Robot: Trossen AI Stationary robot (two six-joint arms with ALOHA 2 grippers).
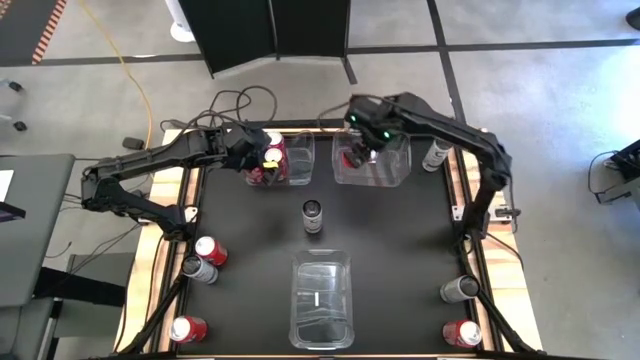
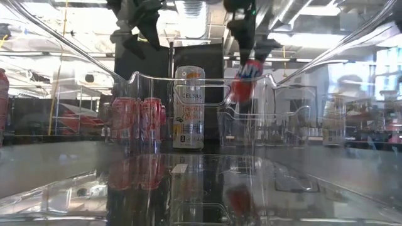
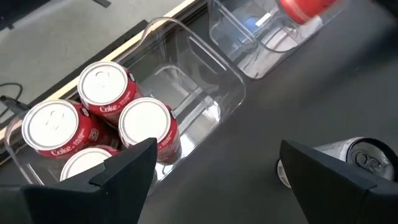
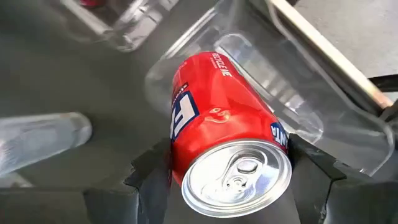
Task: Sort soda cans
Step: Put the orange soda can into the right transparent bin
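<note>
Right now my right tool (image 4: 231,163) clamps a red can (image 4: 217,99) across its rigid, slick, thin-walled body above the far right bin (image 1: 400,170); left tool (image 3: 217,168) hangs wide, empty.

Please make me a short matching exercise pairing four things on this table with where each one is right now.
Things:
1. red can with blue lettering
2. Coke cans
3. tall Celsius can
4. left gripper

Places:
A. standing alone on the dark mat mid-table
B. clamped in the right gripper over the far right bin
C. open above the far left bin
D. standing together inside the far left bin

Pairs: 1-B, 2-D, 3-A, 4-C
</note>
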